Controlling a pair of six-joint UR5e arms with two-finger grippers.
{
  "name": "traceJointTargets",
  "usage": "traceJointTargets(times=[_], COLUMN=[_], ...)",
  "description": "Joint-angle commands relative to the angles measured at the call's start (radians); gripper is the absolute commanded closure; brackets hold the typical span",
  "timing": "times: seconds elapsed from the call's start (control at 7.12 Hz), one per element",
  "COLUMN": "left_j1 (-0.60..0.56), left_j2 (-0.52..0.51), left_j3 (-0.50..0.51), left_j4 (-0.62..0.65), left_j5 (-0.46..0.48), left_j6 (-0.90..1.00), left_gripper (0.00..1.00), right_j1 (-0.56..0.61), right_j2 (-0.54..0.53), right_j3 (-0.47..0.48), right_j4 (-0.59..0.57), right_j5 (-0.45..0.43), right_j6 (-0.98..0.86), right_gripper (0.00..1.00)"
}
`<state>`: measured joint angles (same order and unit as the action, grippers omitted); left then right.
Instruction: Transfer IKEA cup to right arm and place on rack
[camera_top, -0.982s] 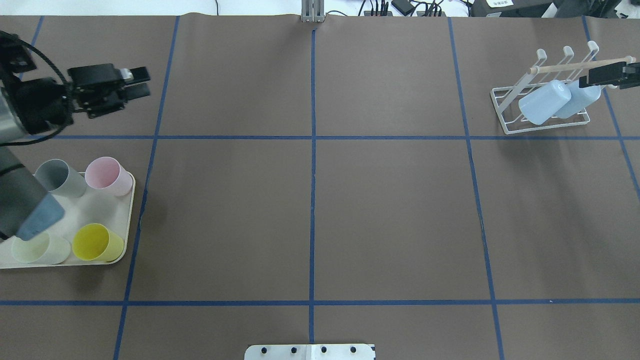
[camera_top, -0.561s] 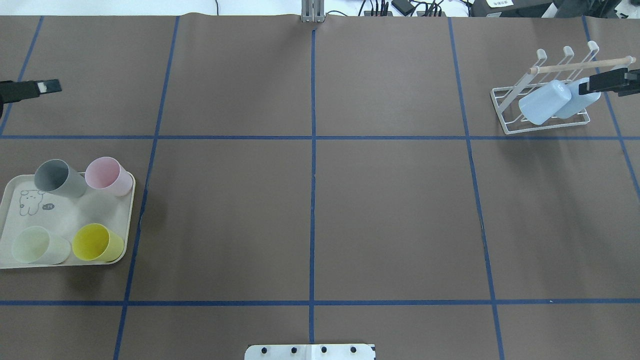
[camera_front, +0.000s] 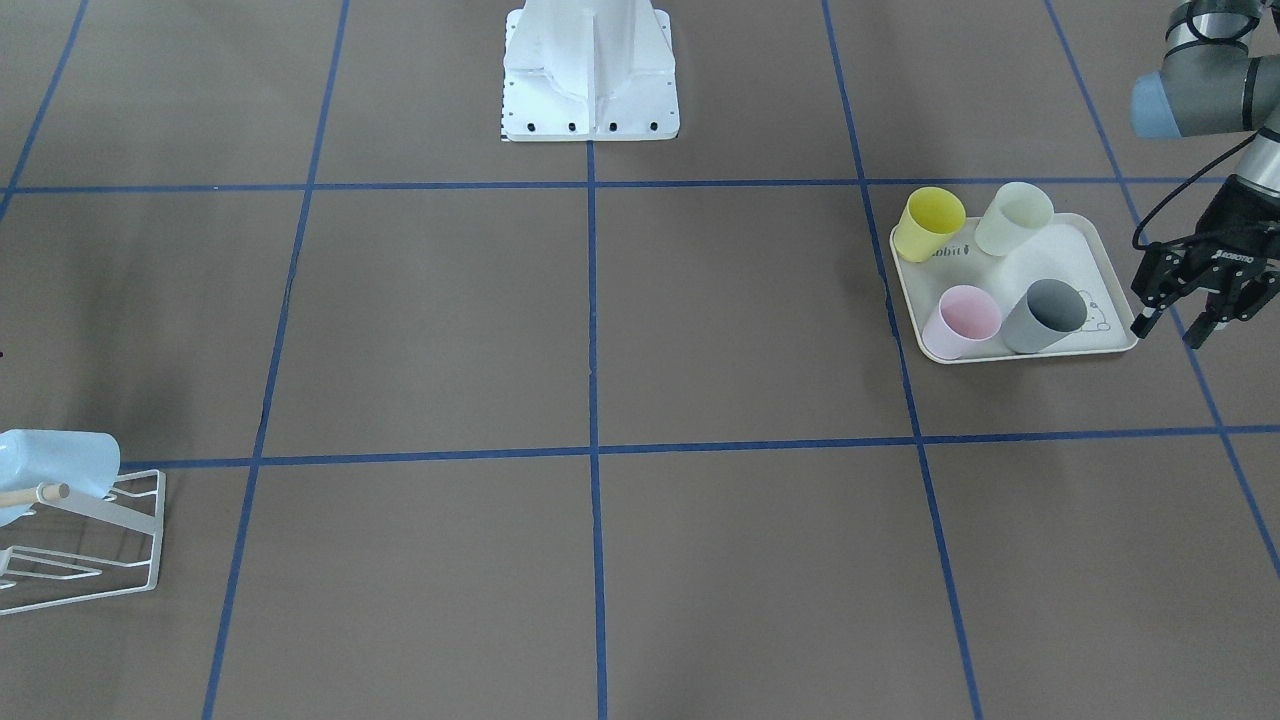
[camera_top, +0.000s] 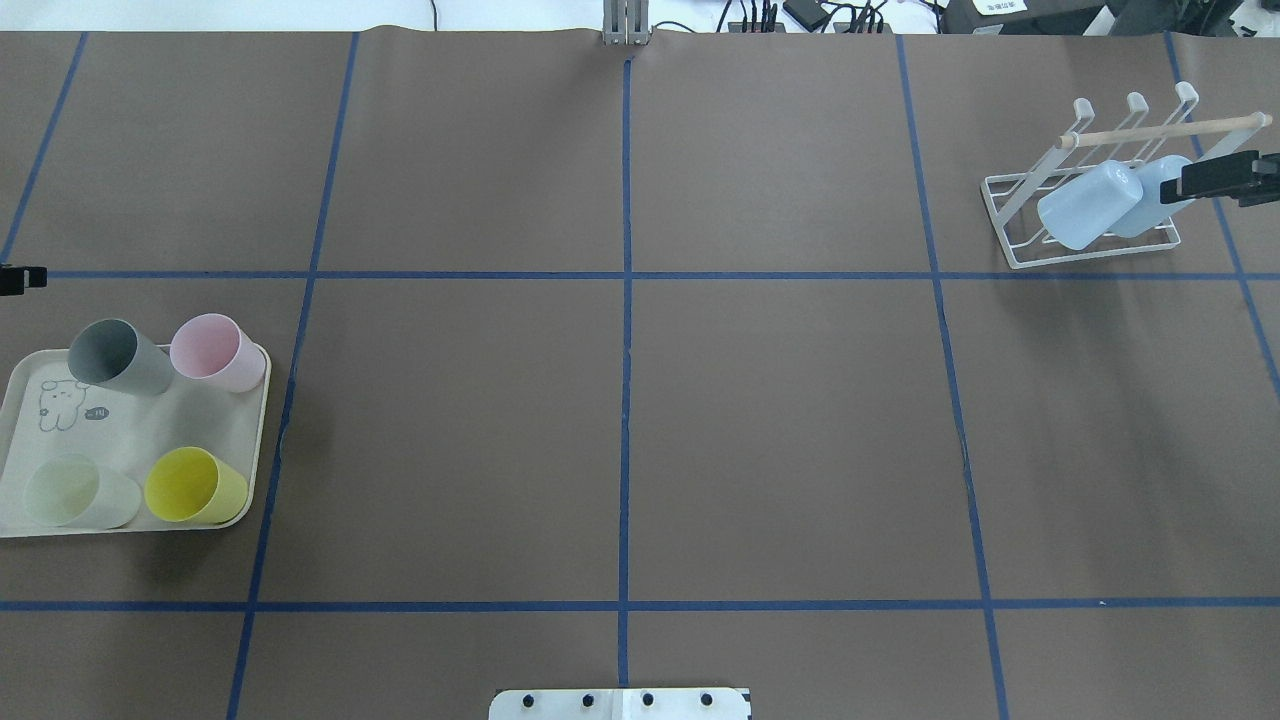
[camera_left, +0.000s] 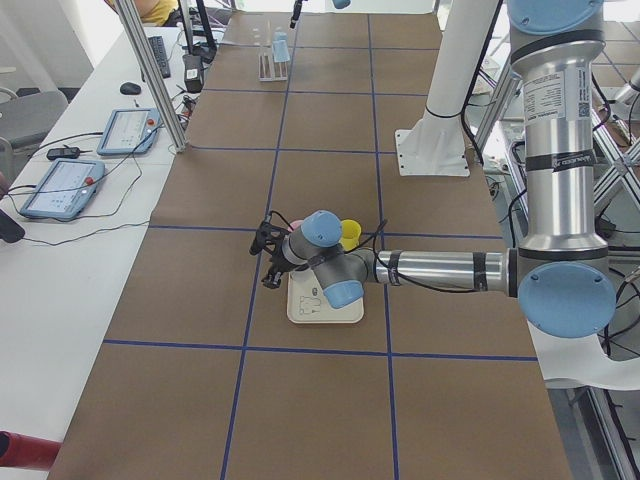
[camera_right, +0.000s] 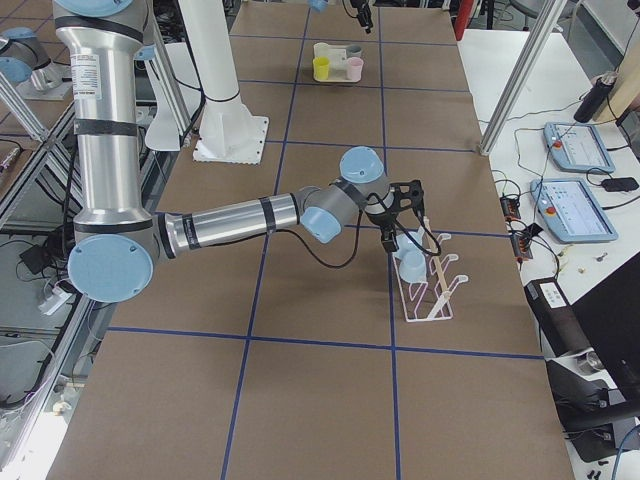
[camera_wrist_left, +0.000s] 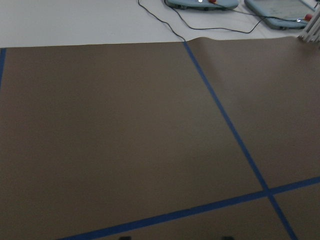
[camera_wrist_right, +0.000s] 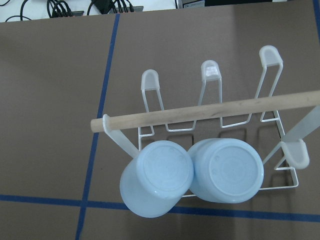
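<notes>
Overhead exterior: right gripper (camera_top: 1215, 177) enters at the right frame edge with only its black tip in frame, so I cannot tell whether the jaws are apart or together. The right wrist view shows none of its fingers.

Just below that tip in the wrist view are 2 light-blue cups, bases up. Cup 1 (camera_wrist_right: 227, 170) is nearest the gripper. Cup 2 (camera_wrist_right: 156, 177) is beside it on the side toward table centre, and the 2 look to be touching. Both hang tilted on the slanted prongs of the rack (camera_wrist_right: 210, 70). The wooden dowel (camera_wrist_right: 200, 114) crosses just beyond the cup bases, and 3 capped prongs stand past it.

Exterior front-facing: left gripper (camera_front: 1172, 330) points down. Its fingers (camera_front: 1148, 318) are spread, with nothing between them. It hangs just outside the tray (camera_front: 1078, 243), off the tray's outer edge.

- Grey cup (camera_front: 1043, 315): nearest the gripper.
- Pink cup (camera_front: 960, 320): next inward, beside the grey one.
- Pale cup (camera_front: 1012, 218) and yellow cup (camera_front: 928, 222): farther off, on the tray's robot-side edge.

All 4 stand mouth up. The left wrist view shows the brown table cover (camera_wrist_left: 110, 130) and blue tape lines (camera_wrist_left: 225, 125), with a white surface, cables and blue-grey devices beyond.
</notes>
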<state>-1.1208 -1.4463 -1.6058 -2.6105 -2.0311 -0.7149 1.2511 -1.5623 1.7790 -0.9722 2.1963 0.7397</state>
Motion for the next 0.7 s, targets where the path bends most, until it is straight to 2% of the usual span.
traceJointTargets(times=[0.0, 0.28, 0.56], left_j1=[0.006, 0.035, 0.122], left_j2=[0.007, 0.009, 0.01], left_j3=[-0.011, -0.013, -0.009], left_j4=[0.052, 0.052, 0.052], left_j5=[-0.059, -0.107, -0.103], left_j6=[0.0, -0.04, -0.103], left_gripper=[0.32, 0.32, 0.31], right_j1=[-0.013, -0.022, -0.027], right_j2=[-0.002, -0.002, -0.002], right_j3=[0.0, -0.001, -0.003], right_j4=[0.0, 0.0, 0.0], right_j5=[-0.001, -0.001, -0.003], right_j6=[0.001, 0.001, 0.001], right_gripper=[0.0, 0.0, 0.0])
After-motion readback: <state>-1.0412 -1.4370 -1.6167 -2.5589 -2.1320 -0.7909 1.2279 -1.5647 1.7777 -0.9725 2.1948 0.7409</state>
